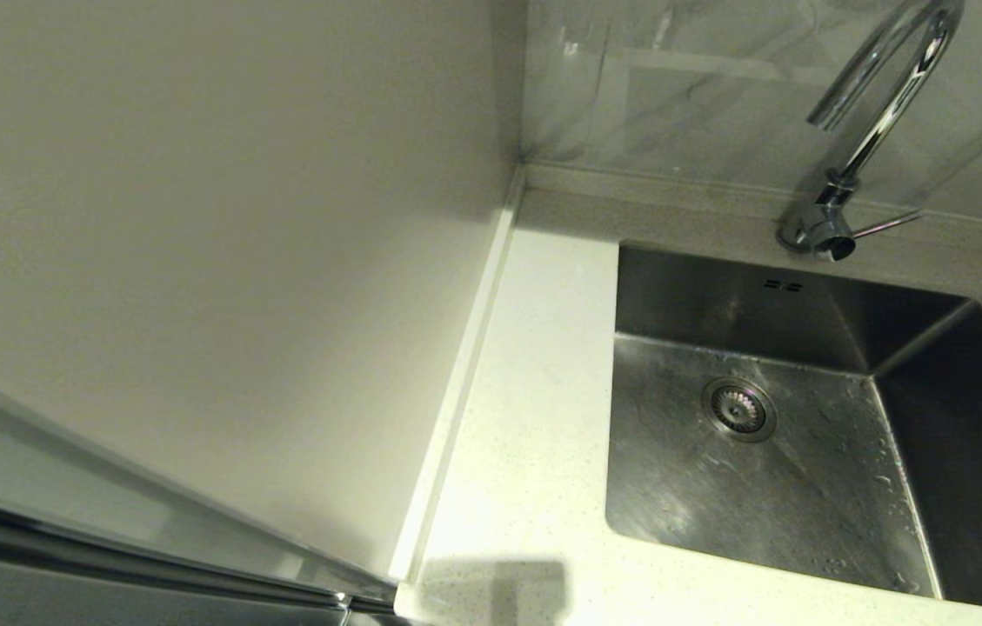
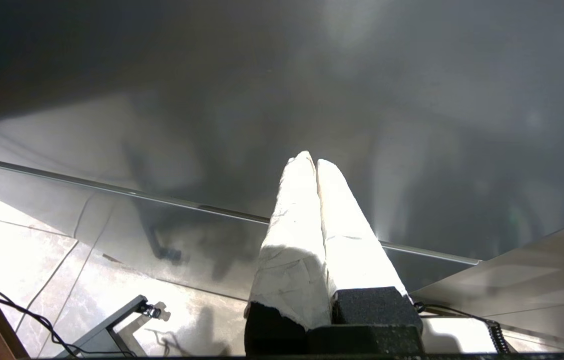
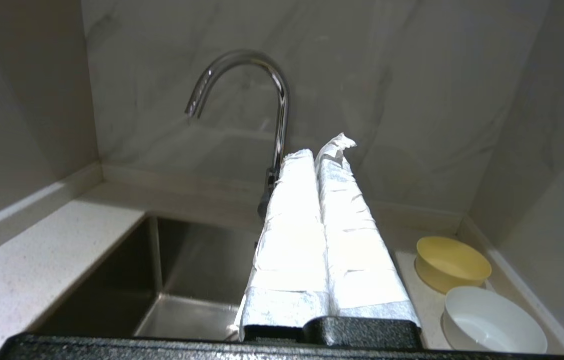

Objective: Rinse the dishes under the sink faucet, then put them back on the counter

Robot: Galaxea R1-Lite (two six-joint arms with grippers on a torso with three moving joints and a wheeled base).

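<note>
In the right wrist view, a yellow bowl [image 3: 452, 262] and a white bowl [image 3: 494, 322] stand upright on the counter [image 3: 37, 260], beside the sink [image 3: 197, 260] in the corner by the wall. My right gripper [image 3: 319, 150] is shut and holds nothing. It hangs over the front of the sink and points at the chrome faucet [image 3: 282, 115]. The head view shows the sink [image 1: 804, 487] with nothing in it, its drain strainer [image 1: 738, 409] and the faucet [image 1: 882, 113], but neither gripper. My left gripper [image 2: 314, 159] is shut, empty and parked away from the counter.
A cream wall panel [image 1: 195, 217] stands along the left of the counter [image 1: 534, 391]. The faucet's thin lever [image 1: 886, 226] sticks out sideways at its base. A shiny dark panel [image 2: 411, 100] and a tiled floor [image 2: 22, 250] lie before the left gripper.
</note>
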